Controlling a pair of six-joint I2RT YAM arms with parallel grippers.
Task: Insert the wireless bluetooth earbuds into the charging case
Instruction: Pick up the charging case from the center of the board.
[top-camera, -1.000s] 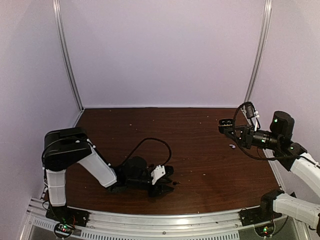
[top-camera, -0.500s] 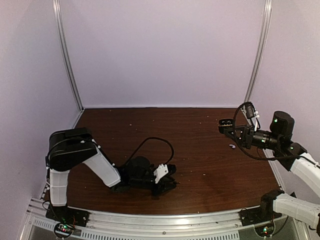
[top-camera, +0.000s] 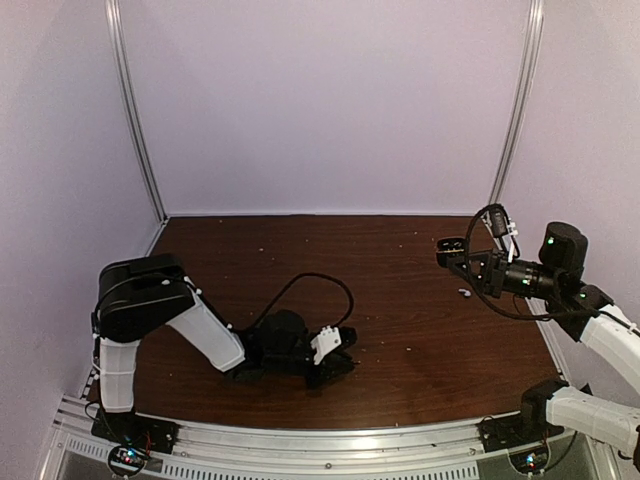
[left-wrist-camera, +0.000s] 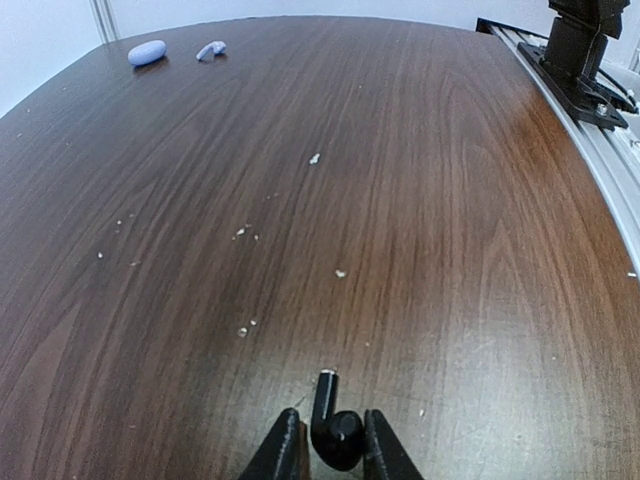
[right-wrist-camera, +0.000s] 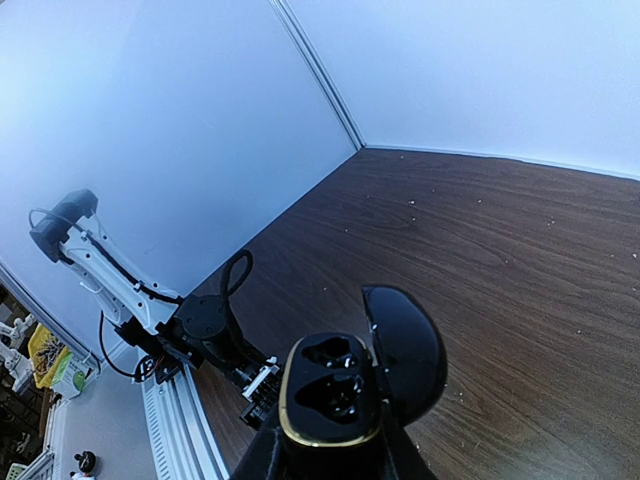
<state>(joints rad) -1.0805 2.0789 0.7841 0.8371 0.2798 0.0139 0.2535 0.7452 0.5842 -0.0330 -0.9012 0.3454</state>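
Left wrist view: left gripper (left-wrist-camera: 332, 420), low on the dark wood-grain desk (left-wrist-camera: 420, 200), pinches a small black stemmed earbud (left-wrist-camera: 338, 440) resting on the desk; a small whitish bud and a whitish oval case lie well apart from it, near the far edge. Right wrist view: right gripper (right-wrist-camera: 330, 465) clamps a glossy black gold-rimmed charging case (right-wrist-camera: 325, 395), lid open, raised above the desk.

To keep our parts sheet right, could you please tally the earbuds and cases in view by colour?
Black bud: 1, between the left claw fingers
White bud: 1
White case: 1, closed
Black case: 1, open, in the right claw
Total: 4
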